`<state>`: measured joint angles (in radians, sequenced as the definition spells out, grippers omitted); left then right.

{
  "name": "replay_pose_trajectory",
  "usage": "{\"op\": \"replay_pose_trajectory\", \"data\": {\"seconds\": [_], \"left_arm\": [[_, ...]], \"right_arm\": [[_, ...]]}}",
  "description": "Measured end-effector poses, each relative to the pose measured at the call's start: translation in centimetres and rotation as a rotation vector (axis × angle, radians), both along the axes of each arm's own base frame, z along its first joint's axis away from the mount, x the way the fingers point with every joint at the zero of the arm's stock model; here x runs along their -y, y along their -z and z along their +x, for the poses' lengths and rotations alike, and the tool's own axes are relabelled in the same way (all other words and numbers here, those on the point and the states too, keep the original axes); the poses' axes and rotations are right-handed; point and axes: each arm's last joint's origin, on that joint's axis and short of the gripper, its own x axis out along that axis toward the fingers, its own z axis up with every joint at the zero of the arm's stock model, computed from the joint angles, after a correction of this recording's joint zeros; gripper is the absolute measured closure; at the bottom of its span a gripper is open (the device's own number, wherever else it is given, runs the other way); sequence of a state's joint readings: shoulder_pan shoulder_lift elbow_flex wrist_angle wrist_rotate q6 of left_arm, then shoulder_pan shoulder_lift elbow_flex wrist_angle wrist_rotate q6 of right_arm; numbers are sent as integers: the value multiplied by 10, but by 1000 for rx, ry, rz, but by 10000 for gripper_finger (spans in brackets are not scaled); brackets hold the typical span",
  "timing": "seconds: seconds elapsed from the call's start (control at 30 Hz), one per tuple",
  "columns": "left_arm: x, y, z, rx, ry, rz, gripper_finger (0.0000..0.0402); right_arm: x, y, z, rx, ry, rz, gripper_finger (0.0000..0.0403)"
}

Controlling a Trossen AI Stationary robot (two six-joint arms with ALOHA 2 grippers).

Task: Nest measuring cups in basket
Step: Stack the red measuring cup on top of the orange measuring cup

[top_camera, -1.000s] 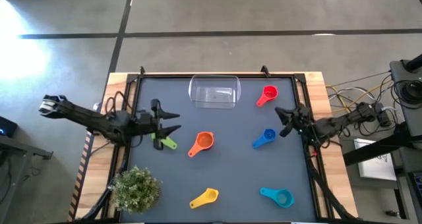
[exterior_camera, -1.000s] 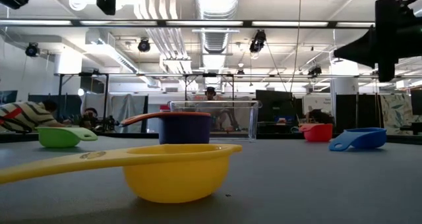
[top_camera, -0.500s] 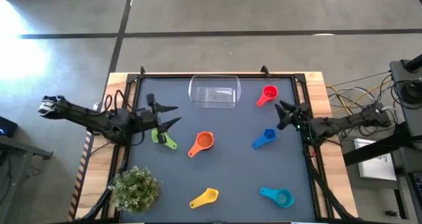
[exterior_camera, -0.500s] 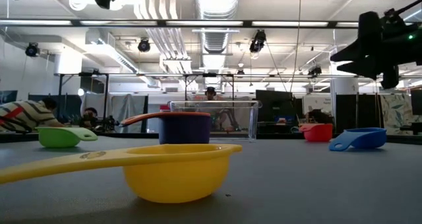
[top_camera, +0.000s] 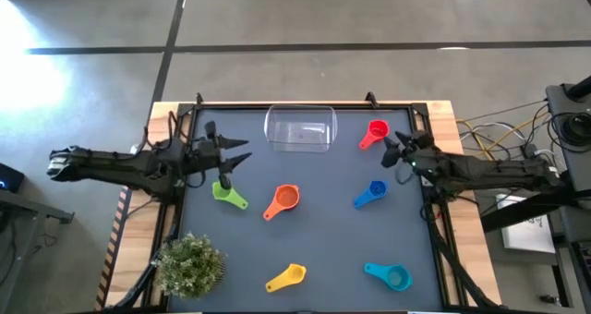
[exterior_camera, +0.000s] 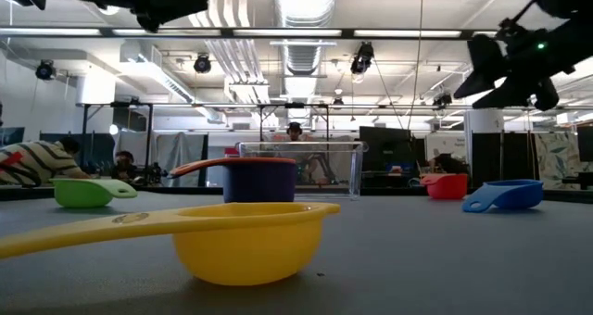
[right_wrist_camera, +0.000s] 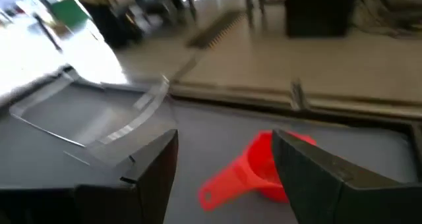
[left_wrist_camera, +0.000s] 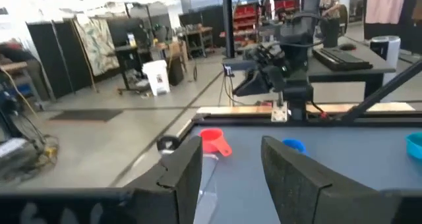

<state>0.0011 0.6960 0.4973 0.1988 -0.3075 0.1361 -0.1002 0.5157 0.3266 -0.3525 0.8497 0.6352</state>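
The clear basket (top_camera: pixel 300 129) stands near the table's far edge. Measuring cups lie scattered on the dark mat: red (top_camera: pixel 375 132), blue (top_camera: pixel 370 193), orange (top_camera: pixel 283 200), green (top_camera: pixel 226 195), yellow (top_camera: pixel 288 277) and teal (top_camera: pixel 390 276). In the low view an orange handle shows over a dark purple bowl (exterior_camera: pixel 261 179). My left gripper (top_camera: pixel 238 154) hovers open, just to the far side of the green cup. My right gripper (top_camera: pixel 395 149) hovers open, just to the near right of the red cup (right_wrist_camera: pixel 264 165), which shows between its fingers in the right wrist view.
A small green potted plant (top_camera: pixel 189 266) stands at the near left corner. A raised black frame (top_camera: pixel 305 106) runs round the mat. Bare mat lies between the cups in the middle. People and equipment show in the room beyond the table.
My left gripper has moved from over the green cup toward the table's far edge. My right gripper has opened and moved toward the far edge, closer to the red cup. The cups have stayed where they were.
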Motion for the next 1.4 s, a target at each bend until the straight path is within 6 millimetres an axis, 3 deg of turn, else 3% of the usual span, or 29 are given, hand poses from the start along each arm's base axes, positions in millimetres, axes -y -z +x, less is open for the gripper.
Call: {"op": "replay_pose_trajectory", "data": {"seconds": [0.2, 0.37, 0.63, 0.9, 1.07, 1.23, 1.4], "left_arm": [[-7, 5, -5, -57, -5, -26, 290], [-8, 5, -8, -104, 40, -43, 305], [-8, 7, -11, -127, 58, -65, 315], [-8, 7, -13, -128, 55, -81, 315], [-8, 11, -12, -160, 53, -84, 315], [-8, 11, -12, -165, 53, -84, 315], [-8, 10, -13, -157, 53, -83, 316]], "right_arm": [[27, 0, 22, -137, 102, 174, 172], [54, 19, 40, -257, 100, 348, 174], [81, 35, 71, -396, 74, 391, 177], [88, 33, 85, -439, 45, 374, 177], [87, 24, 81, -431, 32, 345, 177], [83, 15, 77, -564, -121, 247, 177], [85, 14, 70, -627, -131, 254, 177]]}}
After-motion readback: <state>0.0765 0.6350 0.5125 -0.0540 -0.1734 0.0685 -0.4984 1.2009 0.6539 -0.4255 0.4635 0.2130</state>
